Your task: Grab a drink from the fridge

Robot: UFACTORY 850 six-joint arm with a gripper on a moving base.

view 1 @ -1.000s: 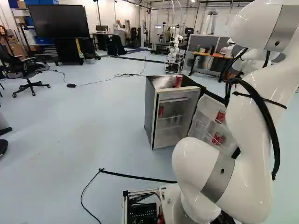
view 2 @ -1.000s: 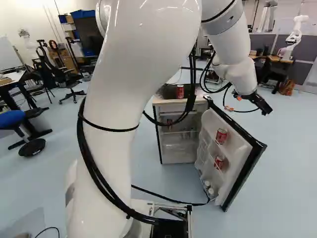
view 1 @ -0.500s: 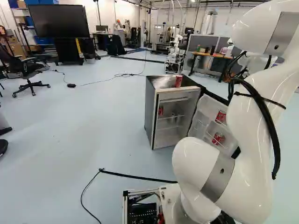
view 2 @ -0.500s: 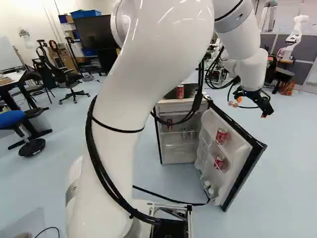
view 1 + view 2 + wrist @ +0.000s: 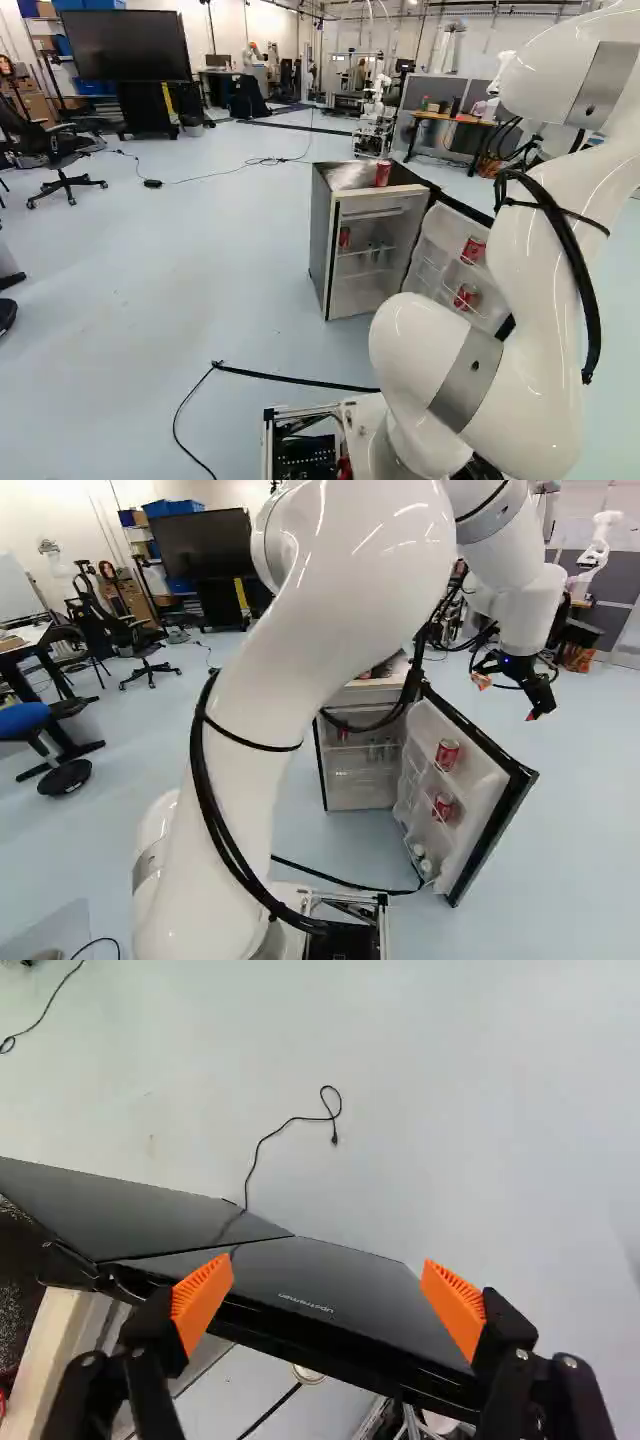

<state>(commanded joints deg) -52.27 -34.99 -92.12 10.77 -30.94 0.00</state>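
Swung farther toward the right of the right base view within the last second, with the white arm (image 5: 340, 610) turning at the wrist to aim the black gripper (image 5: 328, 1285) more steeply downward. Seen from the wrist, poised above the open fridge door (image 5: 480, 780), with fingers spread wide and nothing clasped between them, only the door's dark top edge crossing below. Not driven anywhere on the base, to judge by the unshifted fridge (image 5: 322, 235) near the centre of the left base view.

Stocked in the door racks, right of centre in the right base view: an upper red can (image 5: 447, 753) and a lower red can (image 5: 442, 806), both untouched. Glimpsed also in the left base view: a shelf can (image 5: 344, 237) inside, and a top can (image 5: 383, 173) on the fridge, now largely blocked by the arm in the right base view.

Better placed now, by all appearances, for a reach from above into the door, though without showing clearly for which can. Likely to need a shift to the door's inner side, then a careful descent around one can. At risk of clipping the door's edge or nudging it shut.
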